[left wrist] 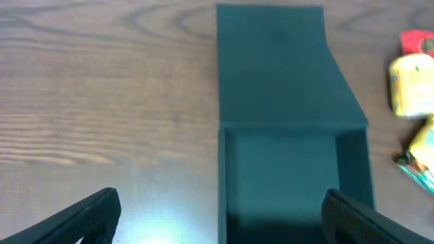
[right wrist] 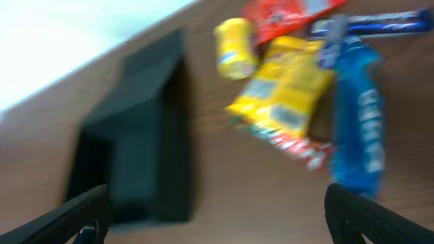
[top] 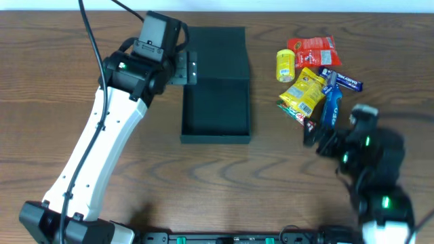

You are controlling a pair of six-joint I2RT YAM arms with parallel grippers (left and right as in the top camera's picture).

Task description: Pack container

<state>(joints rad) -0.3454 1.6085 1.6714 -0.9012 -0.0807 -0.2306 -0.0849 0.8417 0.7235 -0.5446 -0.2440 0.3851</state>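
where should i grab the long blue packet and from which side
Pinch the blue packet across its narrow width, at the end nearest the robot, coming straight down. It lies flat and slim, and the yellow bag crowds its left side farther up.

Overhead view, items on table [top: 54, 47]:
- Container [top: 215, 108]: frame centre. Lid flap [top: 217, 51] lies open behind it, toward the top edge.
- Left gripper [top: 192, 69]: just beside the container's left side, at the hinge line.
- Snack group, right of container, apart from it: flat packet [top: 313, 49] uppermost; small tub [top: 285, 65] at its left; pouch [top: 304, 91] below both; short bar [top: 342, 80] right of pouch; stick pack [top: 331, 105] under the bar.
- Right gripper [top: 317, 135]: lower right, just below the group.
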